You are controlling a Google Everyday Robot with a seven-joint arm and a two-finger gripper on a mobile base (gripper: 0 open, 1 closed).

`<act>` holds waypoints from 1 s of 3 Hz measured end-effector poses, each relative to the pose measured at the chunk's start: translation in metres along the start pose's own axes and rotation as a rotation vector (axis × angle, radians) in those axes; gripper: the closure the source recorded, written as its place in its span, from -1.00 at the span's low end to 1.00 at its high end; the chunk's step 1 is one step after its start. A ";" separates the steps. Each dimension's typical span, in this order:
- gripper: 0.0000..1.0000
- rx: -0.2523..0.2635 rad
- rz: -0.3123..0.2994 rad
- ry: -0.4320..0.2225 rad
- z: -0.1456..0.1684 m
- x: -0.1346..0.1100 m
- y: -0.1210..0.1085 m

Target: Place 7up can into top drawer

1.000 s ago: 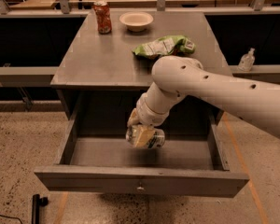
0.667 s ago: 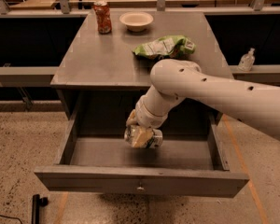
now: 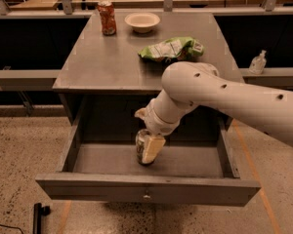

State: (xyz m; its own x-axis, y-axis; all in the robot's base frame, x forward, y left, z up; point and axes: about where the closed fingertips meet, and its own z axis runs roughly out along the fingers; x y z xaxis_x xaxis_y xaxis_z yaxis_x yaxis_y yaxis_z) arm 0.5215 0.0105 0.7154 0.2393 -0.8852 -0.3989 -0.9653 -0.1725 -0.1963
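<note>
Silvery cylindrical 7up can [image 3: 141,143] slightly lower now, released by cream gripper [image 3: 147,152], upright inside shallow grey wooden top drawer [image 3: 112,189], clear of walls.

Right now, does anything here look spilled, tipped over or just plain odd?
Nothing stands out. The 7up can stands roughly upright inside the open top drawer. On the table, the red can and bowl stand upright; the green chip bag lies crumpled, nothing spilled.
</note>
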 end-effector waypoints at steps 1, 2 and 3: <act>-0.67 0.074 0.027 0.001 -0.030 -0.003 0.006; -0.20 0.214 0.035 -0.015 -0.091 -0.010 0.006; 0.25 0.407 0.029 -0.049 -0.154 -0.018 0.013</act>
State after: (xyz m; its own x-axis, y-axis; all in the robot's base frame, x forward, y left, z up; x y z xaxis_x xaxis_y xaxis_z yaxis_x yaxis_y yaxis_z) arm 0.4888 -0.0423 0.8585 0.2272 -0.8638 -0.4498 -0.8534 0.0459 -0.5192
